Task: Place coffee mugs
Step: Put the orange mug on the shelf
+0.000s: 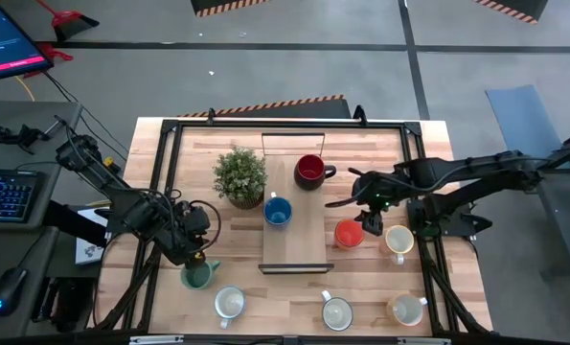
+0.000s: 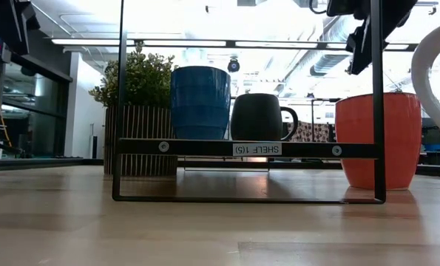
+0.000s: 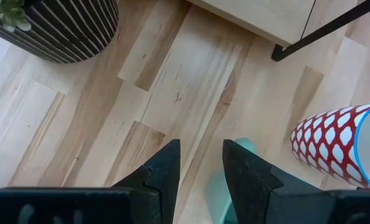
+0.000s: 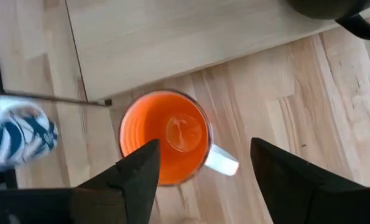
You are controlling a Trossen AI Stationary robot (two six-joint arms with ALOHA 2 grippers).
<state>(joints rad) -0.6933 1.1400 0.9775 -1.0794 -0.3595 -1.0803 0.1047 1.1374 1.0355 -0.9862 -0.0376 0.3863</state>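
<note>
A dark red mug point(image 1: 309, 171) and a blue mug point(image 1: 277, 211) stand on the wooden shelf point(image 1: 299, 244) at the table's middle. An orange mug point(image 1: 349, 233) stands on the table right of the shelf. My right gripper point(image 4: 204, 144) hangs open above it, its fingers on either side and clear of it. A teal mug point(image 1: 197, 274) stands at the near left. My left gripper point(image 3: 200, 146) is above it, with a narrow gap, and bare wood and part of the mug showing between the fingers. White mugs point(image 1: 399, 240) point(image 1: 229, 303) point(image 1: 336, 311) stand on the table. My left gripper points down beside the teal mug point(image 3: 242, 149). One finger point(image 3: 247, 177) stands in front of the mug and hides its edge. It does not touch the mug.
A potted plant point(image 1: 239, 175) stands left of the shelf at the back. Another white mug point(image 1: 406, 309) stands at the near right. A black frame point(image 1: 160, 163) runs round the table. Bare wood lies between the plant and the teal mug.
</note>
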